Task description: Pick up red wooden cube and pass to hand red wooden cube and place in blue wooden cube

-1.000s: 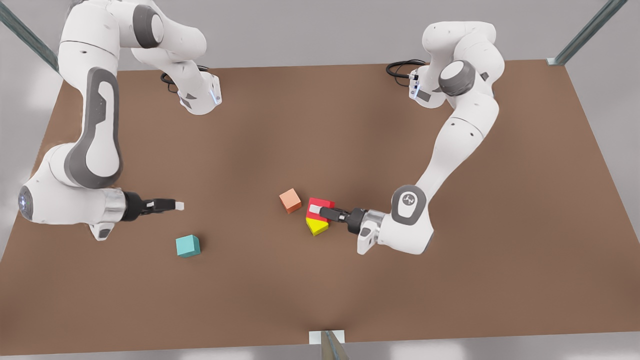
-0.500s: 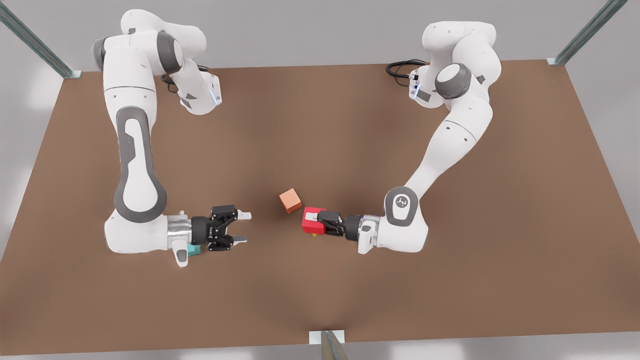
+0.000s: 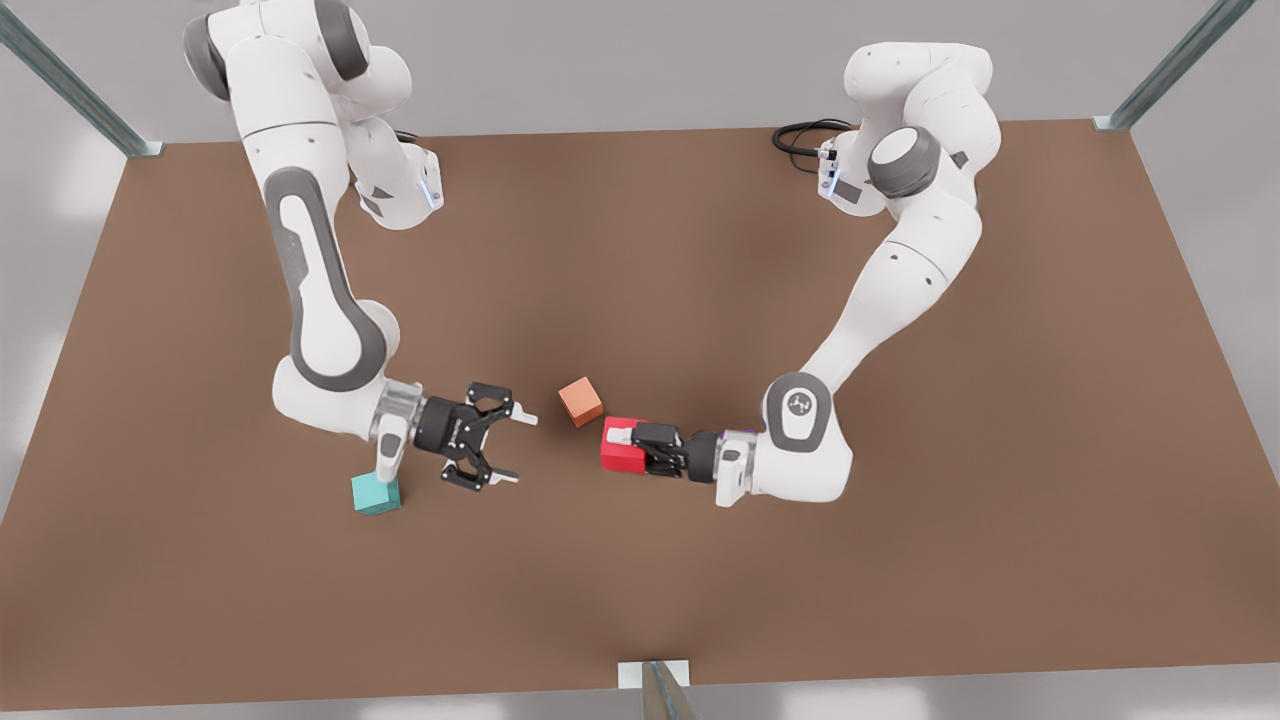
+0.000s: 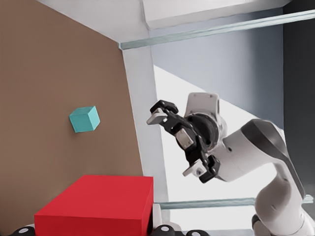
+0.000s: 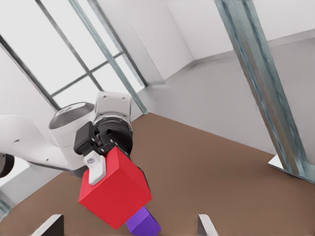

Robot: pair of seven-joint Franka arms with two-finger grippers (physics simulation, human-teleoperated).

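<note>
- The left gripper [image 3: 626, 440], on the front view's right, lies level above the table [image 3: 700, 250] with its fingers closed on the red wooden cube [image 3: 616, 458]. The cube is clear of the surface and juts out past the fingertips.
- The right gripper [image 3: 516, 447], on the front view's left, faces it with its fingers spread wide and nothing between them. The red cube is straight ahead of its opening, a short gap away.
- The step in hand looks like the pass from one gripper to the other, with the receiving grasp not yet made.
- To do it well, the right gripper should move straight along its own axis until the cube's free end sits deep between its pads.
- Its fingers should close on the two faces that the left fingers [image 5: 95, 166] do not cover, so the grippers do not collide.
- The left gripper should let go only once the right one has a firm hold.
- The blue wooden cube [image 3: 375, 493] rests on the table just behind the right gripper, by its wrist. That makes for a short carry to set the red cube on top.
- An orange-salmon cube [image 3: 580, 401] sits beside the gap between the grippers, and a purple cube [image 5: 142, 222] lies beneath the held one. Keeping the exchange at its present height should clear both.
</note>
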